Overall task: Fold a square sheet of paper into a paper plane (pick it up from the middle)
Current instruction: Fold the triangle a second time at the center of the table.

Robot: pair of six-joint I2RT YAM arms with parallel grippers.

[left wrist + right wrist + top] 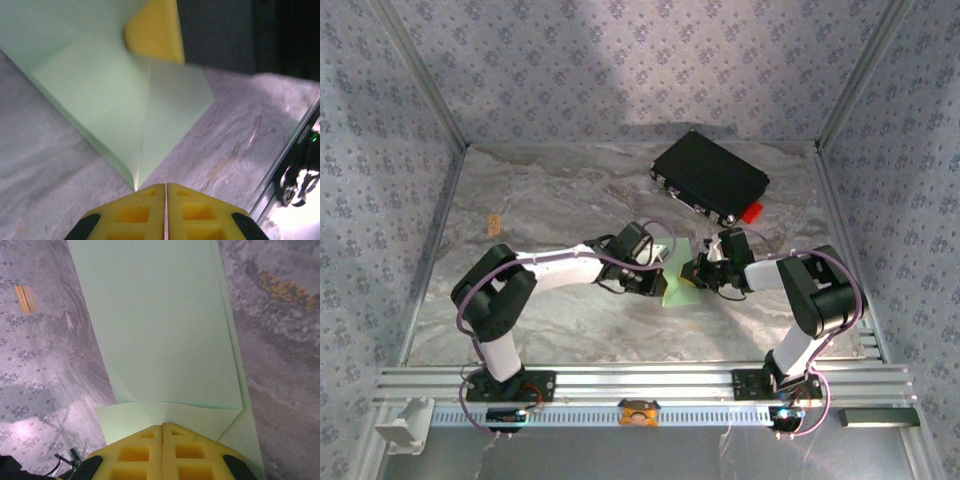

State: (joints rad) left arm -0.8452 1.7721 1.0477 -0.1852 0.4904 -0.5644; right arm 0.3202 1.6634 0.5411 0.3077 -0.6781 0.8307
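Square sheet of paper (678, 285), creased, lying at mid-table (550, 200); left gripper (165, 187) shut and empty beside its pointed corner, right gripper (162, 427) clamped on the opposite folded edge.

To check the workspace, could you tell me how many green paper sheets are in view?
1. The square sheet of paper, partly folded, is at mid-table, held down by the right fingers. Another could lie hidden beneath the arms.
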